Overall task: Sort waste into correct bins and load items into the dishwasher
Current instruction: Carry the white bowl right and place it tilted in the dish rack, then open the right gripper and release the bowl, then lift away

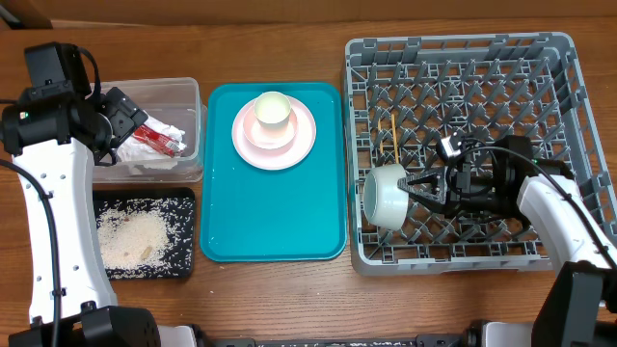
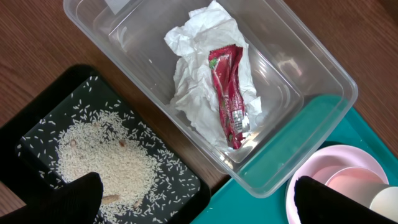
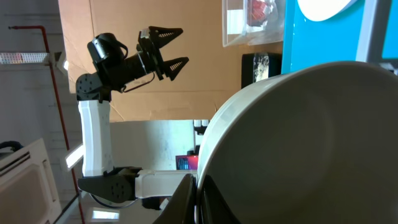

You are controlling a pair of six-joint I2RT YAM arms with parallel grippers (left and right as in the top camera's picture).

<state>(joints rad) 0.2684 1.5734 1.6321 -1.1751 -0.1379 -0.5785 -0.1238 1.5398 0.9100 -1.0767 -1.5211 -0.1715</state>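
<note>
The crumpled white napkin [image 2: 199,81] and the red sauce packet [image 2: 229,93] lie in the clear tub [image 1: 188,92]. Rice [image 1: 130,239] is spread in the black tray [image 1: 183,207]. My left gripper [image 1: 123,114] hangs open and empty above these bins, and its fingers [image 2: 199,199] show in the left wrist view. The pink plate [image 1: 304,145] on the teal tray carries the small pink bowl [image 1: 260,135] and the cream cup [image 1: 274,108]. My right gripper [image 1: 416,188] is shut on the rim of the grey-green bowl [image 1: 384,198], which is tipped on its side in the dish rack [image 1: 463,48]. The chopsticks [image 1: 393,135] lie in the rack.
The teal tray [image 1: 270,217] sits between the bins and the rack. The bowl [image 3: 311,143] fills the lower right of the right wrist view. Bare wooden table runs along the front edge.
</note>
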